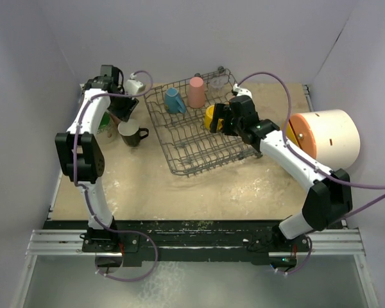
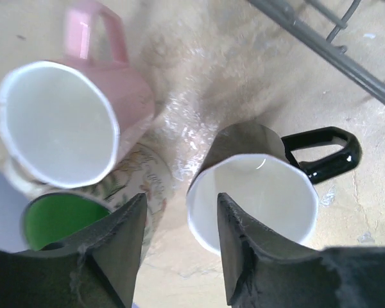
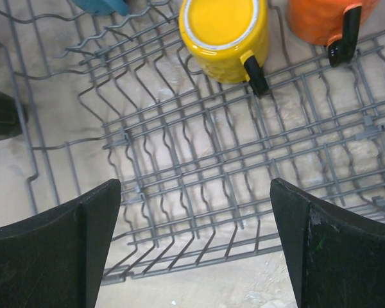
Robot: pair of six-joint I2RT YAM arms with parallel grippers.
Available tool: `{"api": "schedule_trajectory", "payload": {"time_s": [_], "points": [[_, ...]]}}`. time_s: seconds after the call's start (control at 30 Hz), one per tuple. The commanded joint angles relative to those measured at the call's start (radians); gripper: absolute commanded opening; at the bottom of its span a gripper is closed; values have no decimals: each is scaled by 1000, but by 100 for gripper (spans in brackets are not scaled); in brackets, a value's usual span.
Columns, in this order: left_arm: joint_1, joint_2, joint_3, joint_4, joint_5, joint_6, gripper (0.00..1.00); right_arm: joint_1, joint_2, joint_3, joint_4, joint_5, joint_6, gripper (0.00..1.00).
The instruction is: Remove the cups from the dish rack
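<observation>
The dark wire dish rack (image 1: 199, 138) sits mid-table and holds a blue cup (image 1: 174, 101), a tall pink tumbler (image 1: 196, 92) and a clear glass (image 1: 217, 80). My right gripper (image 3: 196, 183) hangs wide open over the rack floor (image 3: 199, 160). Just beyond it lie a yellow mug (image 3: 224, 35) and an orange mug (image 3: 321, 16). Left of the rack, on the table, stand a black mug (image 2: 256, 192), a pale pink mug (image 2: 70, 122) and a cream mug with a green inside (image 2: 58, 218). My left gripper (image 2: 181, 199) stands open astride the black mug's near rim, one finger over its mouth.
A big white cylinder with an orange end (image 1: 324, 135) lies at the right edge. My left wrist's small white camera housing is at the back left. Grey walls close in the table on three sides. Bare sandy tabletop (image 1: 179, 192) stretches in front of the rack.
</observation>
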State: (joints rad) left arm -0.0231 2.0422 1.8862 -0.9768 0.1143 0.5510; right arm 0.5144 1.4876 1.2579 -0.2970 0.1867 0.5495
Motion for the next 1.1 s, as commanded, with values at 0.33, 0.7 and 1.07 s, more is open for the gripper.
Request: {"api": "schedule_trajectory", "payload": {"time_s": [0.33, 0.7, 1.07], "points": [[-1, -386, 4, -21, 191, -36, 99, -43, 371, 272, 15, 152, -224, 92], [-1, -544, -153, -78, 233, -27, 99, -85, 529, 341, 95, 35, -346, 89], [-1, -568, -151, -117, 249, -49, 99, -88, 617, 385, 98, -46, -407, 68]]}}
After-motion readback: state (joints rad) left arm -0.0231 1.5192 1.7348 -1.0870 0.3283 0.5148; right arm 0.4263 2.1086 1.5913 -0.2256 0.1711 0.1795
